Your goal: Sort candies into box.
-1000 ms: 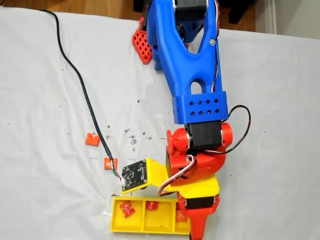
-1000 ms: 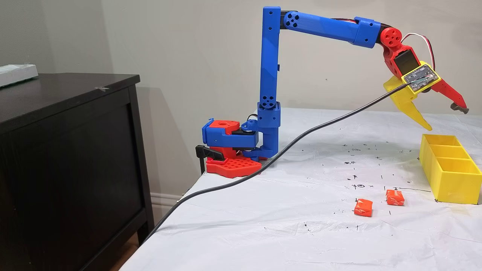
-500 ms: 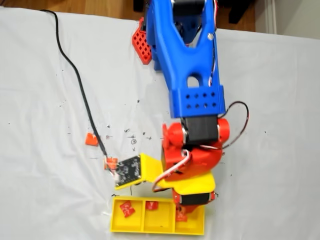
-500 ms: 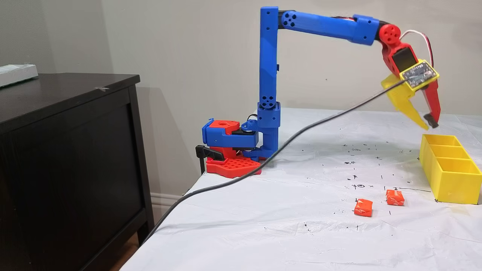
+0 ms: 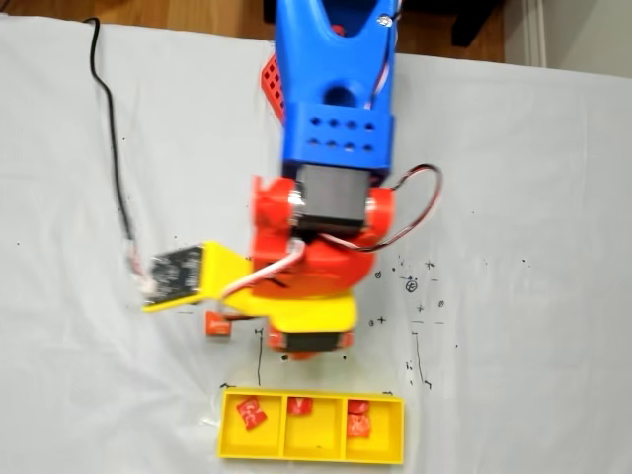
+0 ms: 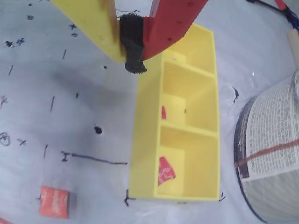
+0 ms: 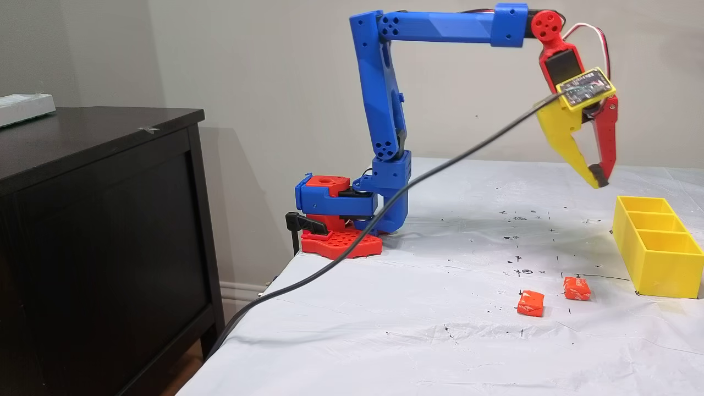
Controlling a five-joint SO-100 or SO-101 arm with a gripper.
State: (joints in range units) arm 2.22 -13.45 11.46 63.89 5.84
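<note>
Your yellow box (image 5: 232, 446) lies with its long axis left to right in a fixed view, near the bottom edge of the white marked table cloth (image 7: 440, 330). A dark cabinet (image 7: 99, 220) stands beside the table. Red candies (image 5: 251, 413) sit in all three compartments; two orange candies (image 7: 531, 303) rest outside. Your gripper (image 7: 597, 179) hangs above, fingertips together, empty.

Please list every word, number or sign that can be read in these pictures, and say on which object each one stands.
No text can be read with certainty.
The printed roll at the right edge of the wrist view: dense lines of print, too blurred to read.
The candies: white marks on the wrappers, too small to read.
The white table cover: hand-drawn black crosses, ticks and a small circled mark, not words.
The circuit board near the end effector: markings too small.
</note>
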